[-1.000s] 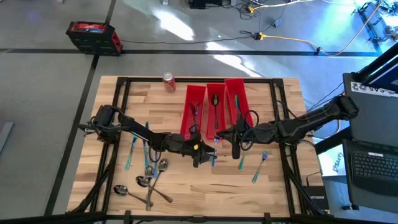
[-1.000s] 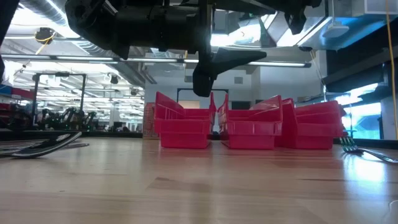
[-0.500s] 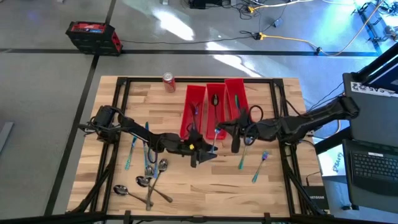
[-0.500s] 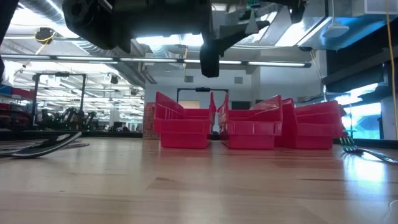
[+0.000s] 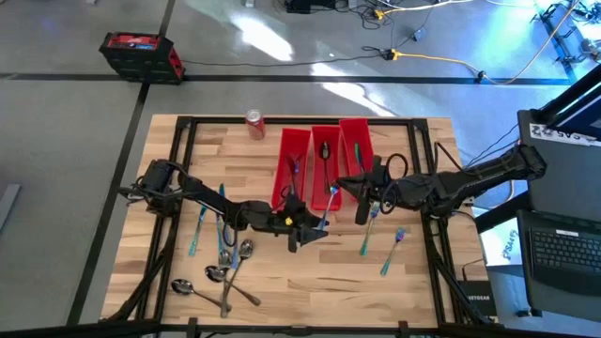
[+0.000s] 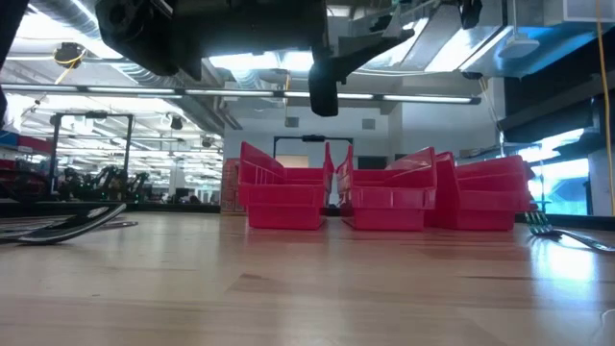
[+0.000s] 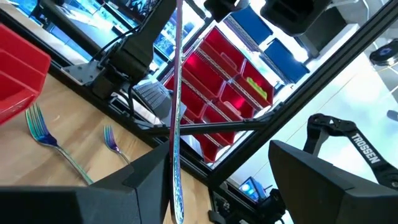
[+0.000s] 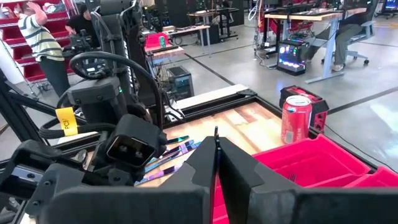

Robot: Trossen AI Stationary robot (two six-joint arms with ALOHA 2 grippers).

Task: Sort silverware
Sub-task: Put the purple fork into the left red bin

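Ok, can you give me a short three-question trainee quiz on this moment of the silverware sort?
1. How many red bins stand at the far side of the table?
2. True or false: the soda can lies inside a bin.
3. Which gripper is shut? A) left gripper B) right gripper C) both

Key: 1. Three. 2. False, it stands on the table beside them. 3. B.

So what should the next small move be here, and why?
Probably the right gripper should draw the fork clear and carry it over the red bins. Its jaws look shut on the slim fork, which runs between the left gripper's open jaws, close to one side, so nothing seems to clamp it there.
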